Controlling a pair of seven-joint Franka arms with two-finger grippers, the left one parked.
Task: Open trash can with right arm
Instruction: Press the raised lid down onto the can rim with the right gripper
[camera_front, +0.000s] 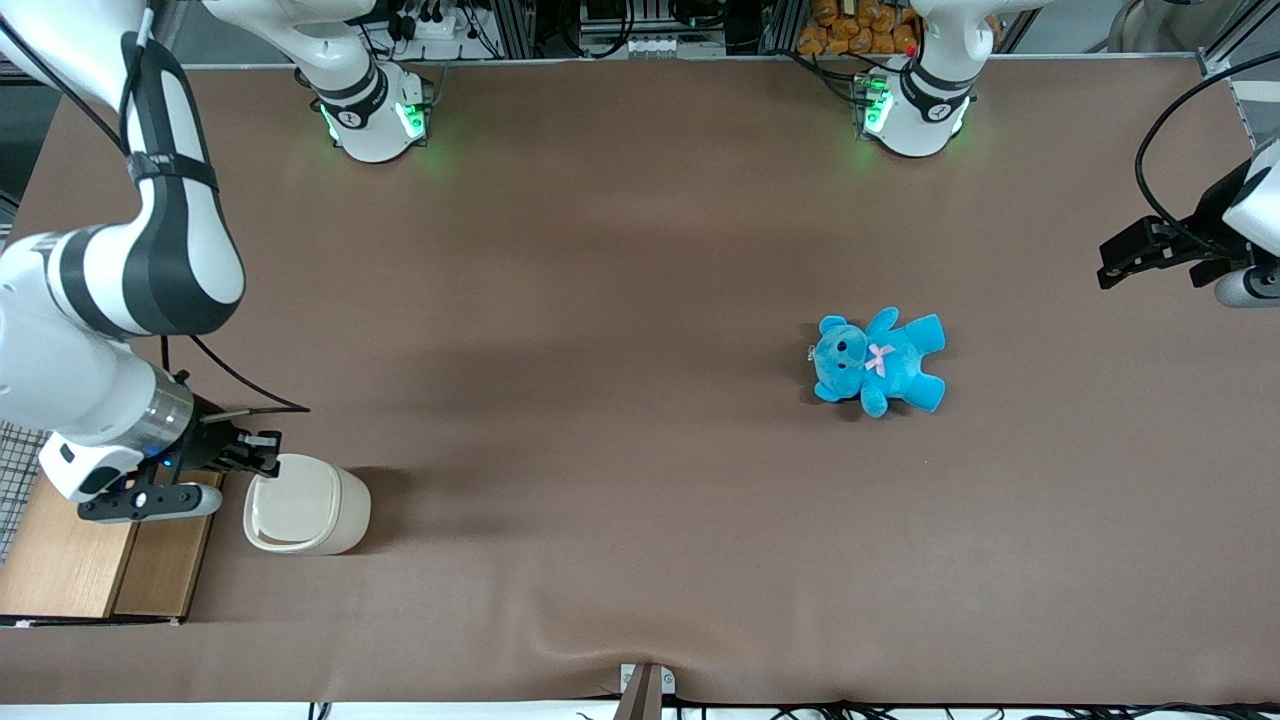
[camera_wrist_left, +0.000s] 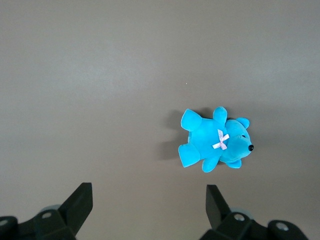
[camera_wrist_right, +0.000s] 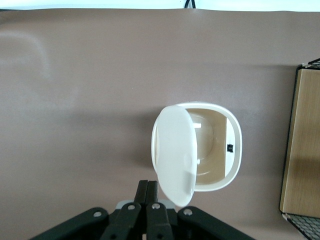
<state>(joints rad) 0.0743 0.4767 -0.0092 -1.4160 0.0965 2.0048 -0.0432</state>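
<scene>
The cream-white trash can (camera_front: 335, 510) stands on the brown table toward the working arm's end. In the right wrist view its lid (camera_wrist_right: 175, 155) is tipped up on edge and the can's inside (camera_wrist_right: 215, 145) shows, with nothing in it. My right gripper (camera_front: 262, 452) hangs just above the can's rim, at the side farther from the front camera. Its two black fingers (camera_wrist_right: 154, 186) are pressed together with nothing between them, right beside the raised lid's edge.
A wooden box (camera_front: 90, 560) with wire mesh (camera_front: 15, 470) stands beside the can at the table's end; it also shows in the right wrist view (camera_wrist_right: 300, 145). A blue teddy (camera_front: 878, 362) lies toward the parked arm's end.
</scene>
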